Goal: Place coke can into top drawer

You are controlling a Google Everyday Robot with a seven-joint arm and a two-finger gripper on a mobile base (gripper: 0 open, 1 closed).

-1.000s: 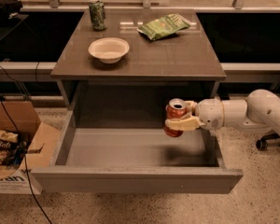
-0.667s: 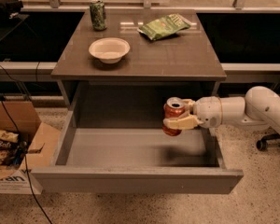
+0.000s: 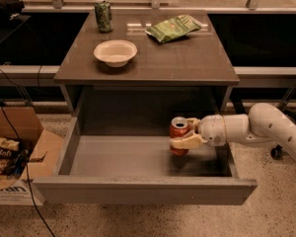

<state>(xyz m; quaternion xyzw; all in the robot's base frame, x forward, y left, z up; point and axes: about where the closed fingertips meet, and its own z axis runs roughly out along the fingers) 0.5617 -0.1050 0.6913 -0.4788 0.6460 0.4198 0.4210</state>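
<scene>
The coke can (image 3: 178, 133), red with a silver top, is upright in my gripper (image 3: 183, 133). The gripper is shut on the can, one finger in front of it and one behind. The arm comes in from the right. The can hangs inside the open top drawer (image 3: 138, 189), over the right part of its floor and a little above it. The drawer is pulled far out from the grey cabinet (image 3: 148, 65) and holds nothing else.
On the cabinet top stand a green patterned can (image 3: 103, 15), a white bowl (image 3: 115, 52) and a green chip bag (image 3: 175, 27). A cardboard box (image 3: 12, 157) with snack bags sits on the floor at the left. A cable (image 3: 19, 147) runs down beside it.
My gripper has moved slightly left and a little lower with the coke can, further over the drawer floor.
</scene>
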